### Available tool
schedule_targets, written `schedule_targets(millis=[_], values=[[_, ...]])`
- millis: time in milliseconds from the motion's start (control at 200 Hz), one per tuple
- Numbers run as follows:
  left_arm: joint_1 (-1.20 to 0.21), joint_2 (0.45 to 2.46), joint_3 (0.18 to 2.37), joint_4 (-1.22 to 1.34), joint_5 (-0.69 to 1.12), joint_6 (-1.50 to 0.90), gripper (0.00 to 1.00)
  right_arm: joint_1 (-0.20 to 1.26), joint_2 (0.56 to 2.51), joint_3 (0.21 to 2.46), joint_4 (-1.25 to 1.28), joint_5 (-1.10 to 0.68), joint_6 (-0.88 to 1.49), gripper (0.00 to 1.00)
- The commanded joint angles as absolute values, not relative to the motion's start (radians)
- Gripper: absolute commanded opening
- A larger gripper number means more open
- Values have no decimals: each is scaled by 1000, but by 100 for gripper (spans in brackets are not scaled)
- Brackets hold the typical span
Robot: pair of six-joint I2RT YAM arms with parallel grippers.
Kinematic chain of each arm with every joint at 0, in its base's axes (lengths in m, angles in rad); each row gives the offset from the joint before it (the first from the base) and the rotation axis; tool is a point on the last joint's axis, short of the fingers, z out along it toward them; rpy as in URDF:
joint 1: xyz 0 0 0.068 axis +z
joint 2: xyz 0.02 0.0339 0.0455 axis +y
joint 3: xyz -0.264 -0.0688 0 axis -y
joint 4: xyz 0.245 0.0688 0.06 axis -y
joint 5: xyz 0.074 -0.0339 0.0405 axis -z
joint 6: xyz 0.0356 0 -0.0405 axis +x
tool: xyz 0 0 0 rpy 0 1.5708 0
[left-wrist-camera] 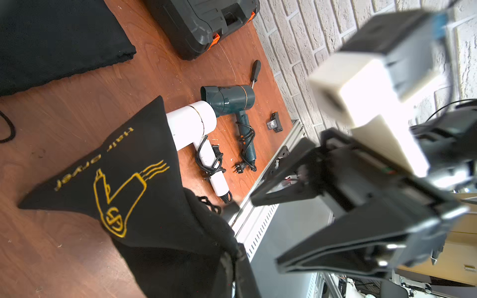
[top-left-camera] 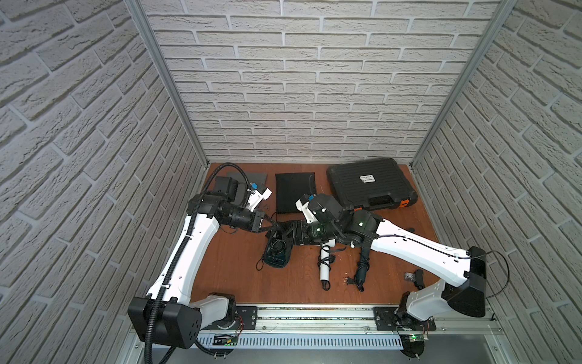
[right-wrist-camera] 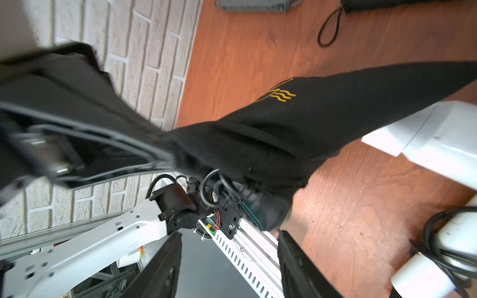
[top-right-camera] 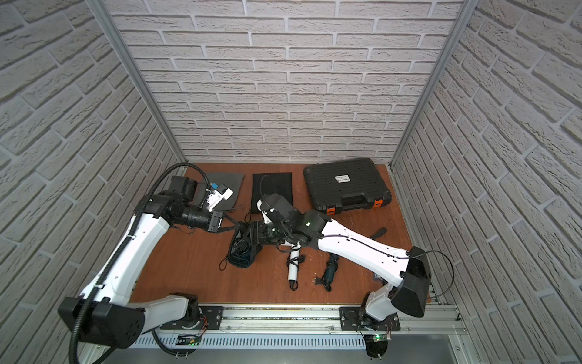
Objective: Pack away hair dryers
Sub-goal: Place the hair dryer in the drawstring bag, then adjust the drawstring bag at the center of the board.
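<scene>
Status — left gripper point(top-left-camera: 274, 224) pinches the pouch point(left-wrist-camera: 134, 185) rim; right gripper point(right-wrist-camera: 228, 236), jaws apart, at its mouth. One teal dryer point(right-wrist-camera: 258, 215) partly inside the pouch — white dryer point(left-wrist-camera: 196, 121) and second teal dryer point(left-wrist-camera: 229, 99) beside it, unpacked.

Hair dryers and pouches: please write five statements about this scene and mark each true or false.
The white dryer lies on the table, outside any pouch. True.
The hard case stands open. False: its lid is shut.
The left gripper is shut on the printed pouch. True.
The right gripper grips the white dryer. False: it is open and empty.
Both teal dryers lie bare. False: one teal dryer sits partly in the printed pouch.
</scene>
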State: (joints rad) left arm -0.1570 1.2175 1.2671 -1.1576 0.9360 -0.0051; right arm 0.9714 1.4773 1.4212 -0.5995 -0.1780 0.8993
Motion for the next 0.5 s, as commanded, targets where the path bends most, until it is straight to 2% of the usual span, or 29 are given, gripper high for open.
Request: schedule_targets(millis=[0,75,240,495], values=[[-148,1200,1299,-1130,1012,-15,0,967,1440,1440,-650,-81,864,59],[-144,1198,1298,-1129,1013,-17,0,966,1414,1423,-666,-39,867,55],[-135,1196,1297,-1123,1013,-21,0,992,1356,1345,-650,-9,874,37],[-132,1204,1296,-1118,1025,-20,0,1068,1424,1324,-708,101,859,38]])
